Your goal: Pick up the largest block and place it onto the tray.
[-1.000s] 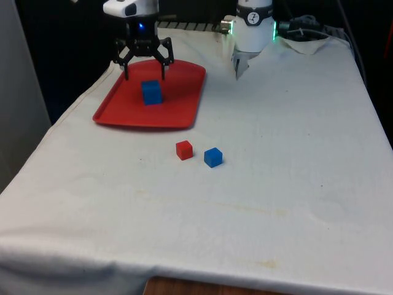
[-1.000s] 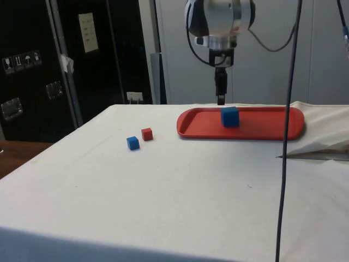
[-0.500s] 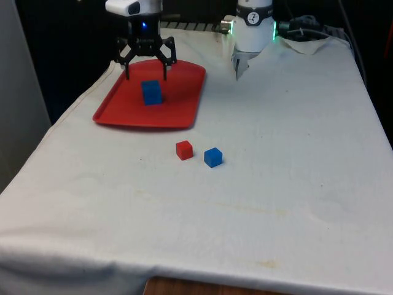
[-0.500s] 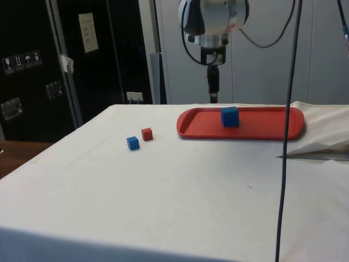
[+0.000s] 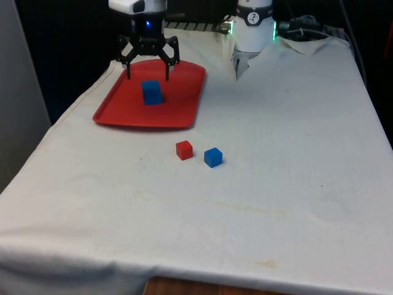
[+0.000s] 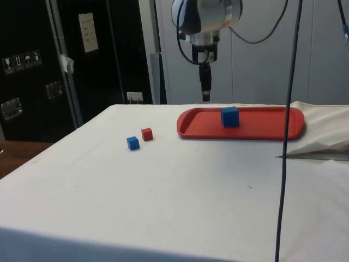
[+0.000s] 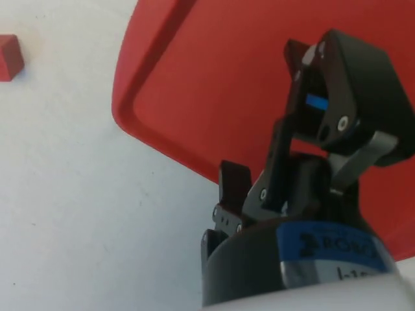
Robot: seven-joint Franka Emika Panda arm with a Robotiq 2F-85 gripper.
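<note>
White cloth [image 5: 276, 123] covers the table. On it, the big blue block [image 5: 151, 92] sits on the red tray [image 5: 123, 110]. Above, the gripper [image 5: 148, 61] hangs wide apart, empty.

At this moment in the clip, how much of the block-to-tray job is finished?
The placing looks done: the largest blue block sits on the red tray, free of any grip. In hand: nothing, since the end effector hangs open above the tray's near side, apart from the block. The small red block and small blue block lie on the cloth beside the tray. Left: probably only pulling the arm away.
</note>
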